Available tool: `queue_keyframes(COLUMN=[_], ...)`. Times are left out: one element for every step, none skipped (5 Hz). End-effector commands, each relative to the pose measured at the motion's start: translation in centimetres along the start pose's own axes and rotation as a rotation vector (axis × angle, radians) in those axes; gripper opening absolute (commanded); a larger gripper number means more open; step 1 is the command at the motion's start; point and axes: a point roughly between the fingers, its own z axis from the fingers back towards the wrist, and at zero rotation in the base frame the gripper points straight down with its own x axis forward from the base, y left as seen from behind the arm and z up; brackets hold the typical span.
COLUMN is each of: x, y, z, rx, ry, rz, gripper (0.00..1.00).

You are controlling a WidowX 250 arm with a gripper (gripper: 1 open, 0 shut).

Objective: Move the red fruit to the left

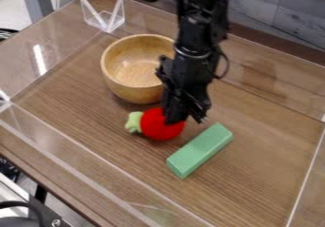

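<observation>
The red fruit (158, 126), small and round with a pale green leafy stub on its left side, sits low over the wooden table between the wooden bowl and the green block. My gripper (174, 115) points straight down onto its top right and is shut on it, the black fingers hiding part of the fruit. The black arm rises from there toward the top of the view.
A round wooden bowl (127, 69) stands just behind and left of the fruit. A flat green rectangular block (200, 150) lies right in front of it. Clear acrylic walls (76, 169) ring the table, and a clear stand (102, 14) sits at the back left.
</observation>
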Motion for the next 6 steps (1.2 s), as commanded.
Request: queue_keyframes(x=[0.9, 0.9, 0.8, 0.5, 0.3, 0.6], y=[-0.4, -0.5, -0.4, 0.5, 1.2, 0.9], z=[1.0, 0.8, 0.7, 1.1, 1.2, 0.9], rx=[0.029, 0.010, -0.011, -0.016, -0.016, -0.020], ry=[-0.043, -0.033, -0.027, -0.021, -0.008, 0.002], rz=[-0.082, -0.024, 0.039, 0.061, 0.076, 0.068], gripper=[0.00, 1.00, 1.00, 1.00, 1.00, 1.00])
